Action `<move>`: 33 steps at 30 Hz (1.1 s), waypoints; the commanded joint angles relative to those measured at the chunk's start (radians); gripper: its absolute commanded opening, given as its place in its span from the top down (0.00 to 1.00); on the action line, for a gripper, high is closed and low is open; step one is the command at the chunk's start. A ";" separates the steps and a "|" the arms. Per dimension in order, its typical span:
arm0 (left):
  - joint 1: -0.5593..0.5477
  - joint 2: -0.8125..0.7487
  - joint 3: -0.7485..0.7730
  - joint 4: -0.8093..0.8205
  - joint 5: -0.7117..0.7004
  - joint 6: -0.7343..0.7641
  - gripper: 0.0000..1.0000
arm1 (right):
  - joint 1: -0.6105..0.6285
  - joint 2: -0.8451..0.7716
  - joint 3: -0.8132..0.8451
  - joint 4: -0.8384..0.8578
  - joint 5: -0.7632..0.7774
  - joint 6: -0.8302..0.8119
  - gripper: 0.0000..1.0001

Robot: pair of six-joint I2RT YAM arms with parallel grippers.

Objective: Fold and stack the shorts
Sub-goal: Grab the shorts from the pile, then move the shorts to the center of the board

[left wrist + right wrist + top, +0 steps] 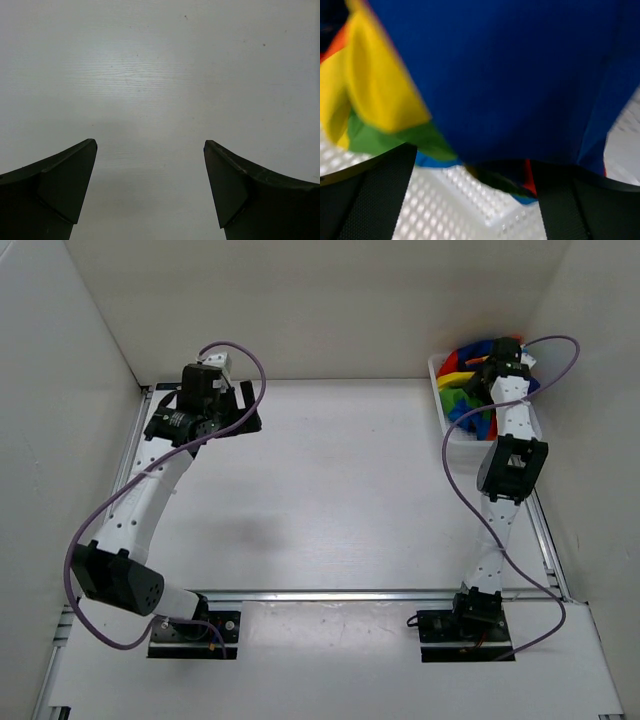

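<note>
The rainbow-striped shorts lie crumpled in the white mesh basket at the far right. My right gripper hangs over the basket. In the right wrist view its jaws stand wide apart, with the blue, yellow and green fabric of the shorts right at the fingertips and the basket mesh below. My left gripper is at the far left of the table. It is open and empty over bare white tabletop.
White walls close in the table on the left, back and right. A metal rail runs across in front of the arm bases. Purple cables loop from both arms.
</note>
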 commanded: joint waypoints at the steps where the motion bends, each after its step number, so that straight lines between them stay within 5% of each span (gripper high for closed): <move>1: 0.014 0.039 0.038 0.012 -0.017 -0.005 0.00 | -0.019 0.066 0.103 0.035 -0.036 0.008 0.22; 3: 0.014 0.048 0.047 0.012 -0.017 -0.014 0.00 | -0.019 0.066 0.103 0.078 -0.065 0.008 0.55; 4: 0.014 0.048 0.047 0.012 -0.017 -0.023 0.00 | -0.019 0.033 0.087 0.090 -0.065 0.008 0.83; 6: 0.014 0.048 0.047 0.012 -0.003 -0.038 0.00 | -0.019 -0.059 0.057 0.112 -0.053 0.019 0.99; 12: 0.032 0.039 -0.009 0.012 0.045 -0.057 0.00 | 0.068 -0.352 0.052 0.152 -0.133 -0.058 0.99; 17: 0.089 -0.045 -0.105 0.012 0.054 -0.077 0.00 | 0.163 -0.527 0.148 0.173 -0.401 -0.109 0.99; 22: 0.239 -0.119 -0.142 -0.057 0.046 -0.121 0.00 | 0.206 -0.642 0.102 0.361 -0.790 0.058 0.99; 27: 0.339 -0.194 -0.113 -0.080 0.011 -0.169 0.00 | 0.312 -0.689 0.148 0.391 -0.854 0.100 0.99; 30: 0.373 -0.205 -0.063 -0.118 0.029 -0.158 0.00 | 0.366 -0.741 0.070 0.391 -0.867 0.091 0.99; 33: 0.402 -0.182 -0.014 -0.160 0.040 -0.146 0.00 | 0.407 -0.813 -0.254 0.391 -0.854 0.063 0.99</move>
